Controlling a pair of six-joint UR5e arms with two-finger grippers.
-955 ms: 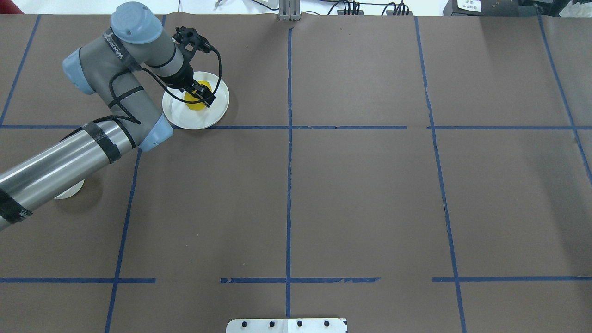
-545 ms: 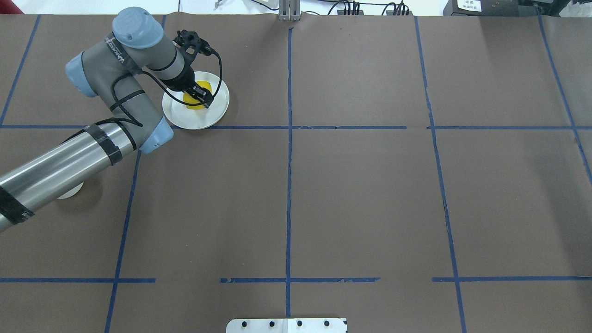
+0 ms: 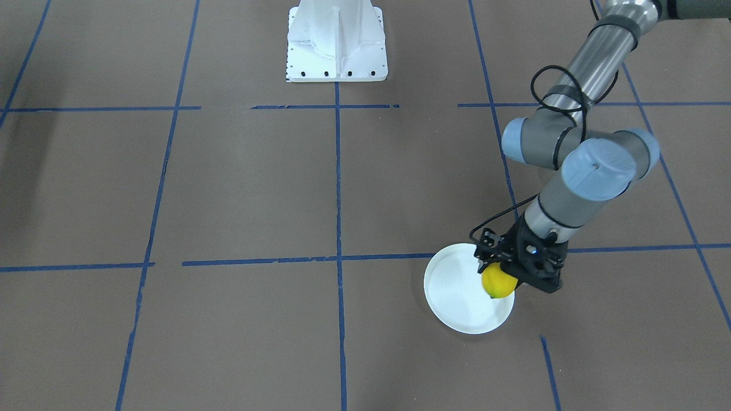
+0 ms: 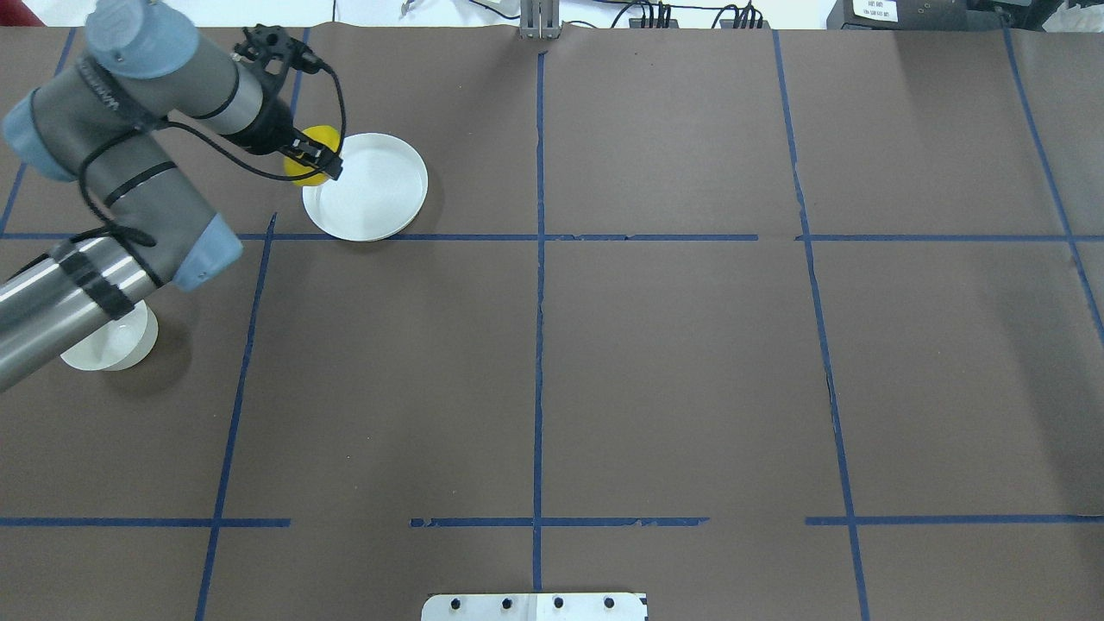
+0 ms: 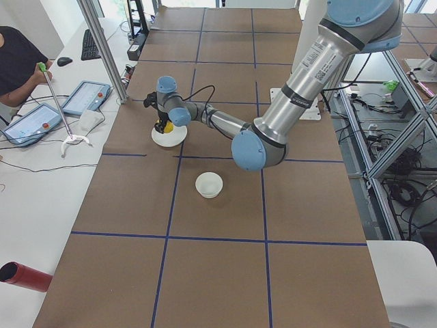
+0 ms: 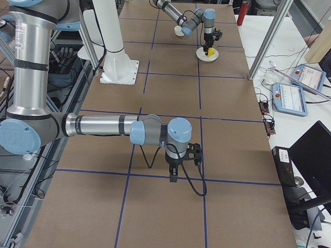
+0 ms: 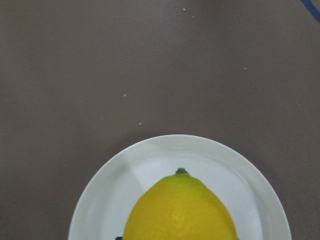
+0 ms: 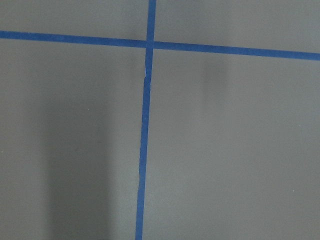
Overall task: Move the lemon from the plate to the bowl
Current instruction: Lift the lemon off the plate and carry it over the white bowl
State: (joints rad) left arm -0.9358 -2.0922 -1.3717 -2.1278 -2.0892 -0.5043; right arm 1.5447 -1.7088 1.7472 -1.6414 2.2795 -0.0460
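Note:
My left gripper is shut on the yellow lemon and holds it above the left edge of the flat white plate. In the front view the lemon hangs over the plate's right rim. The left wrist view shows the lemon with its dark green tip, over the bare plate. The small white bowl stands nearer the robot, partly hidden by my left forearm; it is whole in the left view. My right gripper points down over bare table; I cannot tell whether it is open.
Brown paper with blue tape lines covers the table. The robot's white base stands at the middle of the near edge. An operator's table with tablets lies beyond the far edge.
My left arm has swung to the left and carried the lemon from the plate's middle to over its left edge. The bowl shows more from under the forearm.

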